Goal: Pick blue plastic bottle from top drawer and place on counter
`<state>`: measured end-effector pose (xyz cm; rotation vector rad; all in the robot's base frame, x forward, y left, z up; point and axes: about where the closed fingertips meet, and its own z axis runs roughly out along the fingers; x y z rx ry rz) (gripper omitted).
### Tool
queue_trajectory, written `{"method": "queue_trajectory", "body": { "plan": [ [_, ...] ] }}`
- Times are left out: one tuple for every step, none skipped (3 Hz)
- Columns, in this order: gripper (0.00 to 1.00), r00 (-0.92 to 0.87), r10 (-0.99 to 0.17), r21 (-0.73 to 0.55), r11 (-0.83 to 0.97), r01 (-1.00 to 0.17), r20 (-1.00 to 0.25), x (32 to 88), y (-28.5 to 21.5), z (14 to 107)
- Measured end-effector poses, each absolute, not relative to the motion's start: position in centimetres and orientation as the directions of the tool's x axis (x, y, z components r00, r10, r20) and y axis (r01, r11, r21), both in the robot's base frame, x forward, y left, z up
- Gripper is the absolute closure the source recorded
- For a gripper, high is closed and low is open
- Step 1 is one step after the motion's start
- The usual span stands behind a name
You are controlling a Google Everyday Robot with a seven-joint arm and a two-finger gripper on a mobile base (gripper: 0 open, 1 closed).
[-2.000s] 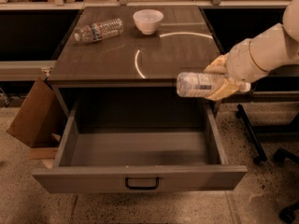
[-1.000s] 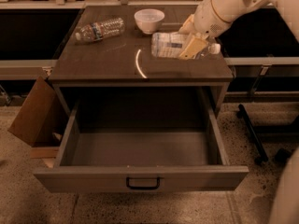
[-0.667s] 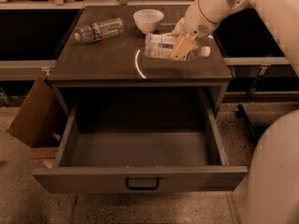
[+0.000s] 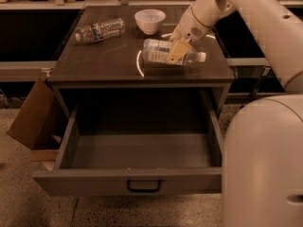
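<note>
gripper [image 4: 177,55] over right side of table [image 4: 94,60], fingers [image 4: 173,53] opening around blue plastic bottle [image 4: 154,51], lying sideways at or just above the surface — seat it flat, and keep opening slowly so it won't roll.

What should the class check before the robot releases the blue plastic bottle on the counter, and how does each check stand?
1. The blue plastic bottle is out of the top drawer: ok.
2. It lies over the counter, inside the edges: ok.
3. It rests on the surface: cannot tell.
4. The gripper is shut on it: no, it is opening.
5. It is apart from the white bowl and ribbed bottle: ok.
</note>
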<state>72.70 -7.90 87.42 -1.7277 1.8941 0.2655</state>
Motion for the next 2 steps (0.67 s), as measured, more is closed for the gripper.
{"method": "queue_trajectory", "body": {
  "plan": [
    [0.37, -0.048, -0.854, -0.191, 0.171, -0.967, -0.519, 73.58, -7.75, 86.59],
    [0.14, -0.069, -0.856, -0.179, 0.185, -0.966, -0.512, 74.24, -7.75, 86.16]
  ]
}}
